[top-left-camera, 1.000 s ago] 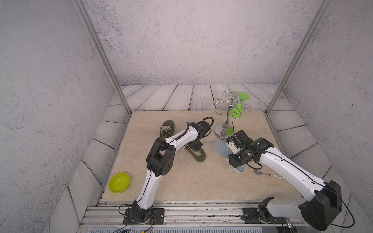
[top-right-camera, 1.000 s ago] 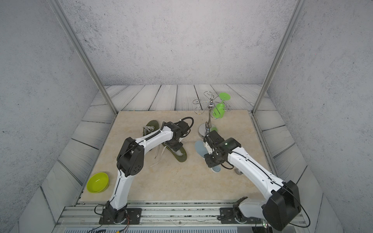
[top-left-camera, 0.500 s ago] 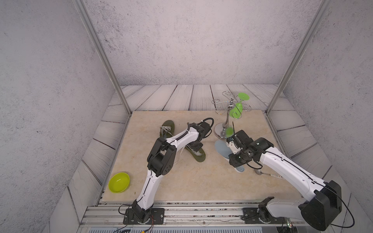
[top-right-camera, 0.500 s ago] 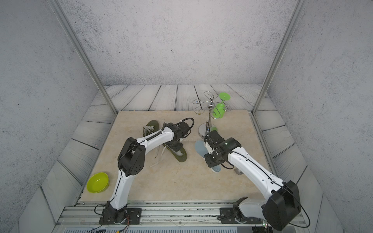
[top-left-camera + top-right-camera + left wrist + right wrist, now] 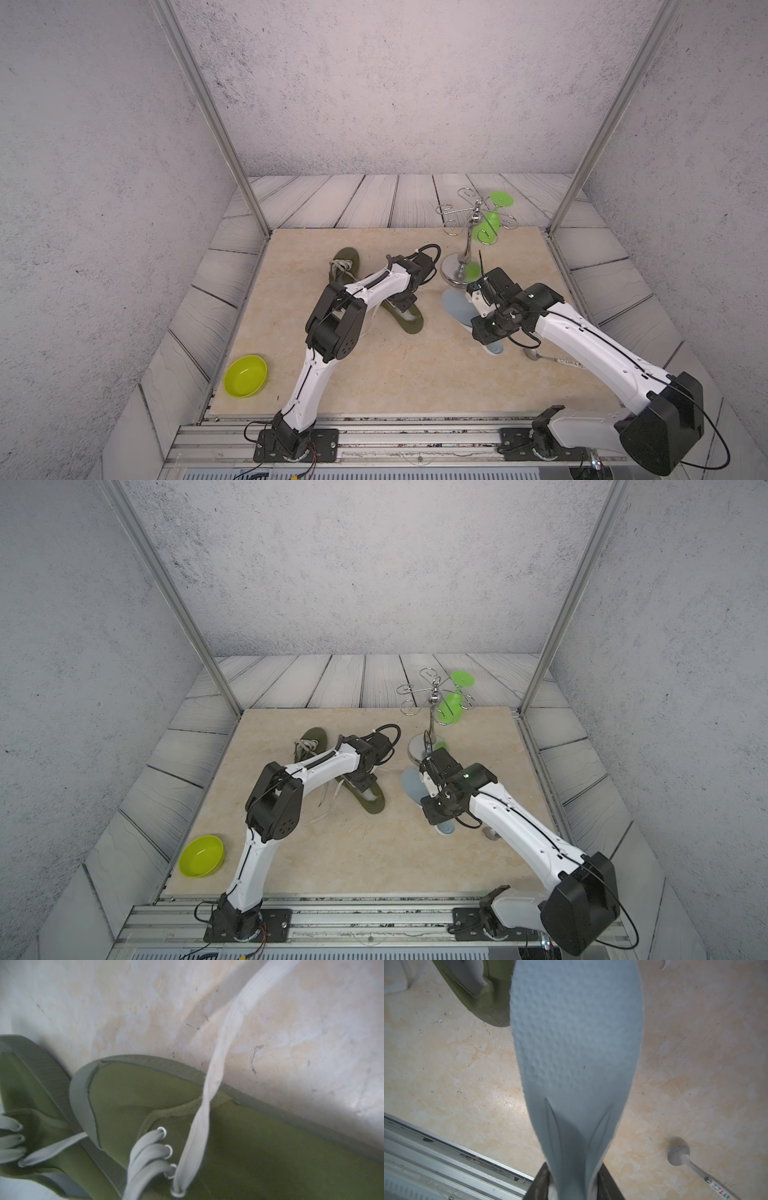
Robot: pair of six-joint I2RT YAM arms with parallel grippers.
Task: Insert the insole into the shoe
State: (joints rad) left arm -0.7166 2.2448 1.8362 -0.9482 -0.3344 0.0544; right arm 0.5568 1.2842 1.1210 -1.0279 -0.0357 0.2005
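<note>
Left pincer [image 5: 405, 304] closed, right pincer [image 5: 574, 1177] clamped, both arms extended forward.

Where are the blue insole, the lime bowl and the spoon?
blue insole [image 5: 575, 1043]: right wrist view, dimpled middle.
lime bowl [image 5: 245, 376]: in a top view, bare inside.
spoon [image 5: 678, 1153]: right wrist view, rounded head.

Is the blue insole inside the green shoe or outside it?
Outside. The insole is pinched in the right gripper, beside the shoe and not in its opening.
</note>
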